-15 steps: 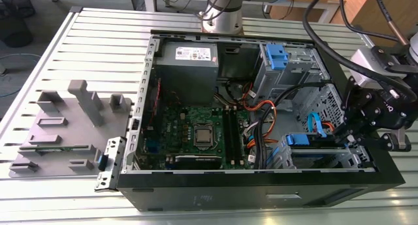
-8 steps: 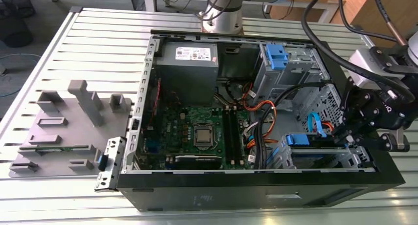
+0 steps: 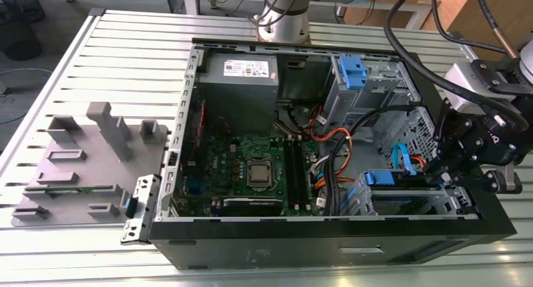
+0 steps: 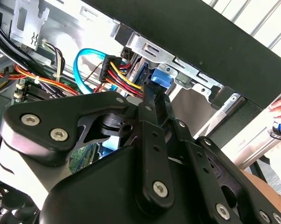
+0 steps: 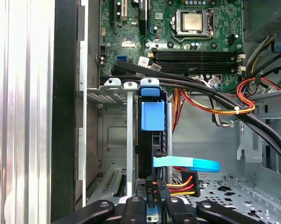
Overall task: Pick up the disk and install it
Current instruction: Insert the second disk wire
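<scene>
In the exterior view the black gripper [image 3: 441, 168] hangs over the open black computer case [image 3: 333, 249], right beside the blue-bracketed silver disk [image 3: 385, 178] seated in its bay. In the first wrist view the disk [image 5: 152, 116] stands edge-on in the grey metal cage [image 5: 112, 135] just ahead of the fingers [image 5: 133, 205], which sit close together at its cabled end. In the second wrist view the fingertip [image 4: 152, 95] reaches the blue bracket [image 4: 160, 77], though I cannot tell whether it is pinched.

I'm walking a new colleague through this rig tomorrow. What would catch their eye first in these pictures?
The opened computer case on the slatted metal table dominates, its green motherboard bare in the middle. At the corner nearest the exterior view's right, the black gripper reaches into the drive bay, where the disk with its blue bracket sits on edge in its slot. Bright red, yellow and orange wires and a light-blue cable run beside it.
</scene>
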### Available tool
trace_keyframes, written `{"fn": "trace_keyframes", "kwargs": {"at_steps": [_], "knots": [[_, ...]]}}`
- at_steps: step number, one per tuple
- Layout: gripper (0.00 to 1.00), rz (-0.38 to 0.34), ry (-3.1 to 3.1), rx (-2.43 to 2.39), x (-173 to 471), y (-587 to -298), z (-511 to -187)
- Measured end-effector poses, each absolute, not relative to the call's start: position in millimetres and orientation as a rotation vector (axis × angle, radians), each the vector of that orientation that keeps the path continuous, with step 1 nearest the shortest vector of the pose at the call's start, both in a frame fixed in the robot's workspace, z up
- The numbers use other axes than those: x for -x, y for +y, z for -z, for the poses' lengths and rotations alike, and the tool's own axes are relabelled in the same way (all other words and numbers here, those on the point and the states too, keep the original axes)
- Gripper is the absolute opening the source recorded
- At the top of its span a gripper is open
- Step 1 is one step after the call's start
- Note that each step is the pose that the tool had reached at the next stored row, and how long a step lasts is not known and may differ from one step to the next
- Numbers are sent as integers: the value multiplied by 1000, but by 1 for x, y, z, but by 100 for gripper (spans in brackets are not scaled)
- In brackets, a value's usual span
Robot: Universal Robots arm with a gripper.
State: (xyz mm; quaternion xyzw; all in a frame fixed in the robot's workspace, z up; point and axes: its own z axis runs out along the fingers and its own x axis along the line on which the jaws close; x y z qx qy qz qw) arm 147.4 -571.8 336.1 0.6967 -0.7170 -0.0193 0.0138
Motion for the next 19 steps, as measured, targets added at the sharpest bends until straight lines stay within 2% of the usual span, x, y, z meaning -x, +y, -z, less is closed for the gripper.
{"fn": "trace_keyframes", "kwargs": {"at_steps": [2,3,19], "knots": [[22,60,-2233,-2170,-147,-572,-336],[16,60,-2233,-2170,-147,-572,-336],[16,60,-2233,-2169,-147,-572,-341]]}}
